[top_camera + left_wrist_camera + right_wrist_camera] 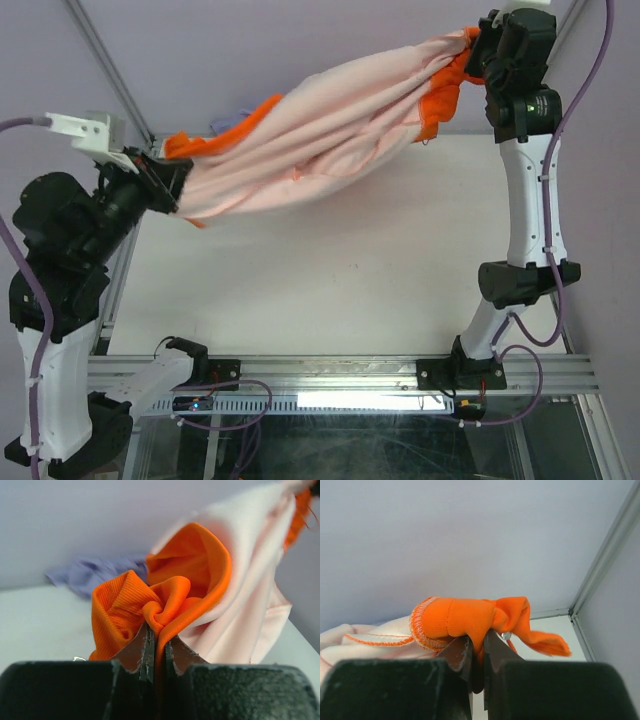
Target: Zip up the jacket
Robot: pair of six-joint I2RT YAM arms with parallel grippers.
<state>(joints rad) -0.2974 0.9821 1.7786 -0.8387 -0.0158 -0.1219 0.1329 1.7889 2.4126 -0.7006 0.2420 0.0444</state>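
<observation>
The orange jacket hangs stretched in the air between both arms, its pale pink lining turned outward. My left gripper is shut on an orange fold at the jacket's left end, above the table's far left. In the left wrist view that gripper pinches bunched orange jacket cloth between its jaws. My right gripper is shut on the jacket's other end, high at the far right. The right wrist view shows the right gripper clamped on a ribbed orange jacket edge. The zipper is hidden in the folds.
A lavender-purple cloth lies on the white table at the far left, behind the jacket; it shows again as the purple cloth in the left wrist view. An aluminium frame post stands at the far right corner.
</observation>
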